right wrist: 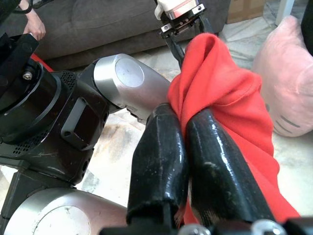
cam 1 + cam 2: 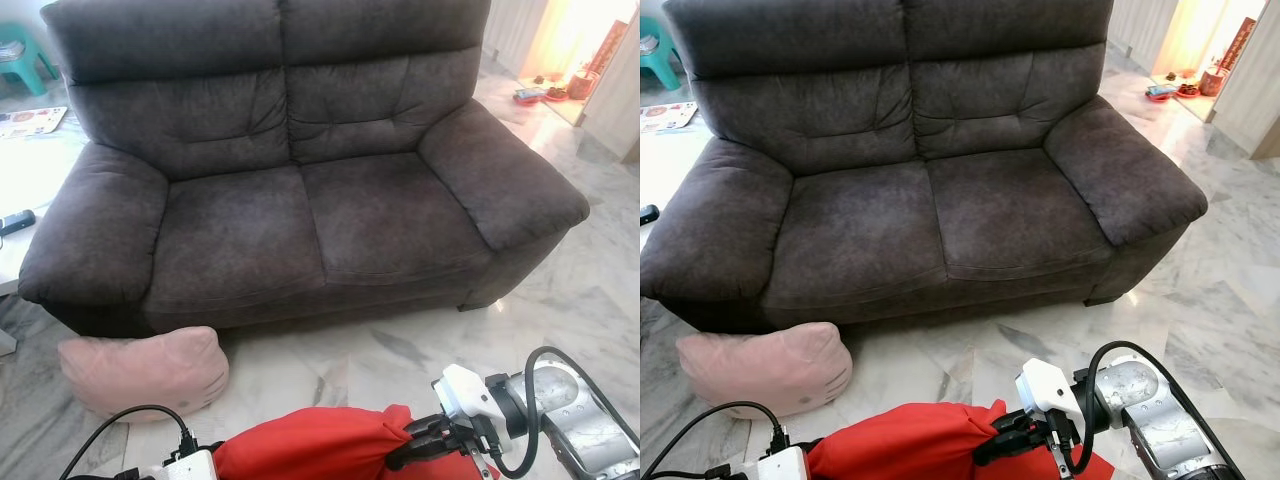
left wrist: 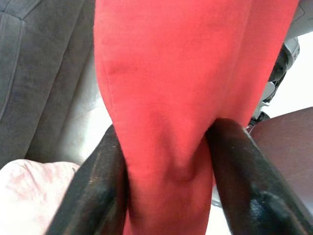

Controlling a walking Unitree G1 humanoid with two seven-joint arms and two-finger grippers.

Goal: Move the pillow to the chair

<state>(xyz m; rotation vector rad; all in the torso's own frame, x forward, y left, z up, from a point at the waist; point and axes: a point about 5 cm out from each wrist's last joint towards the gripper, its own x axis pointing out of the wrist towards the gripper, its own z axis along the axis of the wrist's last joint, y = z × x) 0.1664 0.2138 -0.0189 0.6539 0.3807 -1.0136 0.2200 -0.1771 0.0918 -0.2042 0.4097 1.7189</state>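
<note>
A red pillow [image 2: 320, 445] hangs low in front of me, pinched at both ends. My left gripper [image 3: 166, 171] is shut on one fold of its fabric, with the black fingers [image 3: 93, 196] pressing from either side. My right gripper [image 1: 188, 147] is shut on the other end, at the bottom right of the left eye view [image 2: 420, 445]. A dark grey two-seat sofa [image 2: 300, 200] stands straight ahead with bare seat cushions. A pink cat-face pillow [image 2: 145, 370] lies on the floor by the sofa's left front corner.
Marble floor [image 2: 560, 300] spreads to the right of the sofa. A white table [image 2: 25, 170] with a dark remote [image 2: 15, 222] stands at the left, and a teal stool [image 2: 22, 55] behind it. A person's hand [image 1: 32, 24] rests by the sofa in the right wrist view.
</note>
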